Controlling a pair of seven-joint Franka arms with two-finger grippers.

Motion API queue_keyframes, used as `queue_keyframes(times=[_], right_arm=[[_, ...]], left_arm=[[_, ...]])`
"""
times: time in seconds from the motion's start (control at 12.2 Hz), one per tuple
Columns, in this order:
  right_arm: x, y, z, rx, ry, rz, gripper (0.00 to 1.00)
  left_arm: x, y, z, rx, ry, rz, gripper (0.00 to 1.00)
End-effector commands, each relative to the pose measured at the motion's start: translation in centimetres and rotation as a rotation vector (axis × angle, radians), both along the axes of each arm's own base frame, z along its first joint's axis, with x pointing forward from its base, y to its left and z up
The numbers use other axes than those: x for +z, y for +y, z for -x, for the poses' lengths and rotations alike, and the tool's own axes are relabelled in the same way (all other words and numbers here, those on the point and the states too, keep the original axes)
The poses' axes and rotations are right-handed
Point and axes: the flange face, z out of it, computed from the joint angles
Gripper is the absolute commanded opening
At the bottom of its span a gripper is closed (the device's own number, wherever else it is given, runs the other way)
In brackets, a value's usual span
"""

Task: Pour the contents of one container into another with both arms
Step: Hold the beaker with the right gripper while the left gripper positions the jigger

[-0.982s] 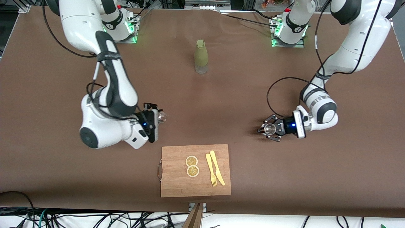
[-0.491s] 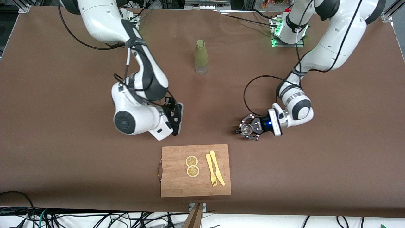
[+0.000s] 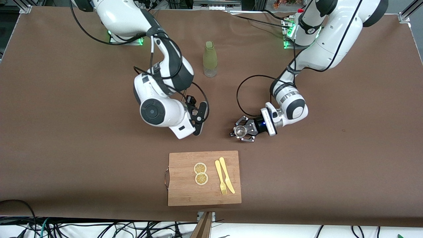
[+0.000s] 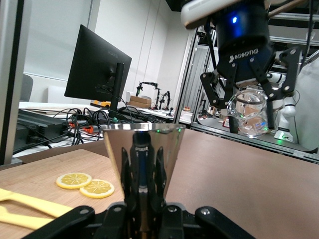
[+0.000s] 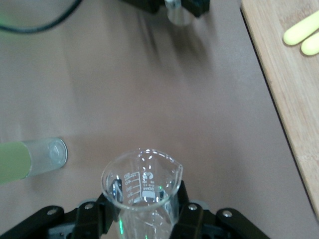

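Note:
A clear glass beaker [image 5: 142,184] with printed measuring marks sits between the fingers of my right gripper [image 5: 143,199], which is shut on it. In the front view this gripper [image 3: 199,114] hangs over the table's middle, and the arm hides most of the beaker. My left gripper [image 3: 240,131] is shut on a small shiny metal cup [image 3: 239,131], held low over the cloth beside the right gripper. The left wrist view shows that cone-shaped cup [image 4: 143,149] upright in its gripper [image 4: 143,172], with the beaker [image 4: 249,112] a short way off and higher.
A bottle [image 3: 210,59] with a green sleeve stands on the brown cloth toward the robots' bases. A wooden cutting board [image 3: 185,195] lies nearer the camera, carrying two lemon slices [image 3: 200,173] and a yellow fork and knife [image 3: 224,179].
Both arms have swung in from the table's two ends toward its middle, bringing the beaker and the metal cup close together. Bottle and board have not moved.

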Motion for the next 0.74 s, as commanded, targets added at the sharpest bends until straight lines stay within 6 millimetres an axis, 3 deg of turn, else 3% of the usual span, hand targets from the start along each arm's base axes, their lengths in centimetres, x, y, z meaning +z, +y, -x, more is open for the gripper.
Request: queue_keyframes(times=[0.0,0.41,0.65], right_arm=[[0.8,1.4,0.6,-0.035,-0.046,0.046,0.31],[1.0,4.9,2.6,-0.076,-0.114,0.101,0.31],[1.0,5.5,2.9,-0.096,-0.144,0.131,0.32]], left_arm=[[-0.3,-1.5,1.0,0.038,-0.045,-0.035,0.00],[-1.1,-4.7,2.7,0.075,-0.047,-0.055,0.00],[-1.8,-6.4,3.8,0.101,-0.057,-0.059,0.00]])
